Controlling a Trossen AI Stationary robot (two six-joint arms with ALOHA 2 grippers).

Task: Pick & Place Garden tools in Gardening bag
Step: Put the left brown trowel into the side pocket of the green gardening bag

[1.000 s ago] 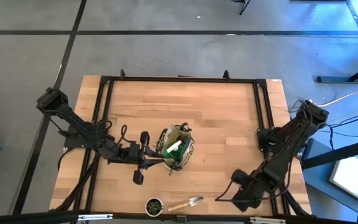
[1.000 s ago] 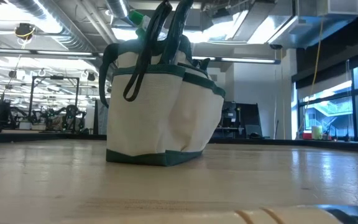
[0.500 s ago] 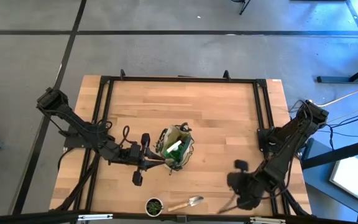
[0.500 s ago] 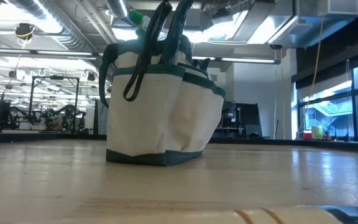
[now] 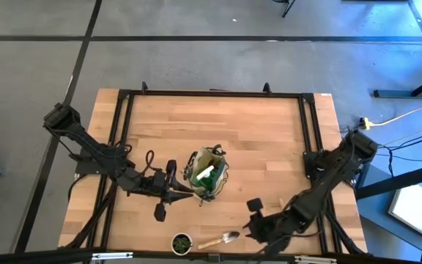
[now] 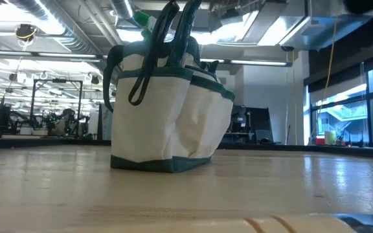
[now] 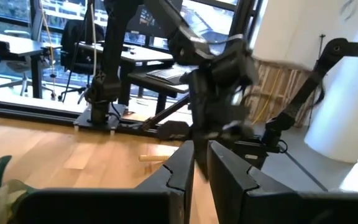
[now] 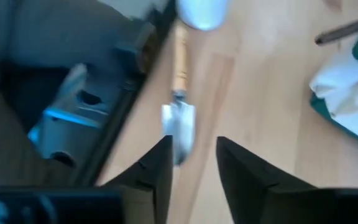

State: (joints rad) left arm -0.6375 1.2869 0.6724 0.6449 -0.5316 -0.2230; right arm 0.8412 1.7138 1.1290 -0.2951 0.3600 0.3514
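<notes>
Right gripper (image 5: 255, 222) hovers with fingers open beside the last trowel (image 5: 221, 239) lying at the surface's (image 5: 262, 139) front edge, probably light, stiff, best gripped by its wooden handle; left gripper (image 5: 190, 193), fingers closed, hovers beside the bag (image 5: 208, 176).

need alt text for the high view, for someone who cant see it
Seen from straight above, a gardening bag stands mid-table on a wooden table, with a spray bottle inside. The left hand sits at the bag's left edge, while the right hand reaches toward a trowel at the near edge, beside a small potted plant.
</notes>
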